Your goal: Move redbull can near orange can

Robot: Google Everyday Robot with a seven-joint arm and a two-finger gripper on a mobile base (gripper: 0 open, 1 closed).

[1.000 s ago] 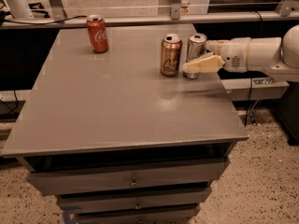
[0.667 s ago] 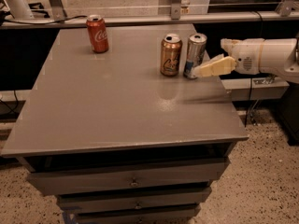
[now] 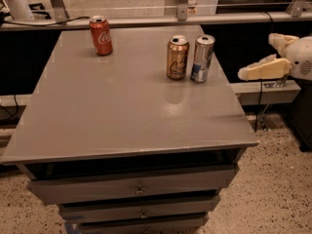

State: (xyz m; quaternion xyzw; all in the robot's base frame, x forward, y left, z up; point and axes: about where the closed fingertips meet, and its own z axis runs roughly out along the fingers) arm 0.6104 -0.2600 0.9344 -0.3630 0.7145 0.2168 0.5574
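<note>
Redbull can is standing upright on the table, toward the far right corner, just beside the orange can and on its right. A thin gap seems to be showing between them, but I cannot tell for certain that they are not touching. Both are sitting in from the table's right edge, so neither is looking likely to tip off. Red Coca-Cola can is standing well apart at the far left and is not involved.

Gripper is hanging out past the right edge of the table, off the surface, about level with the cans and well apart from them. Its two cream fingers are spreading wide and gripping nothing.

Judgement: with the gripper empty and off to the side, and the redbull can resting free next to its target, the placement is reading as complete. The side position is making sense, since the arm is reaching in from the right and any path out that way is avoiding both cans. No further move is appearing necessary.
</note>
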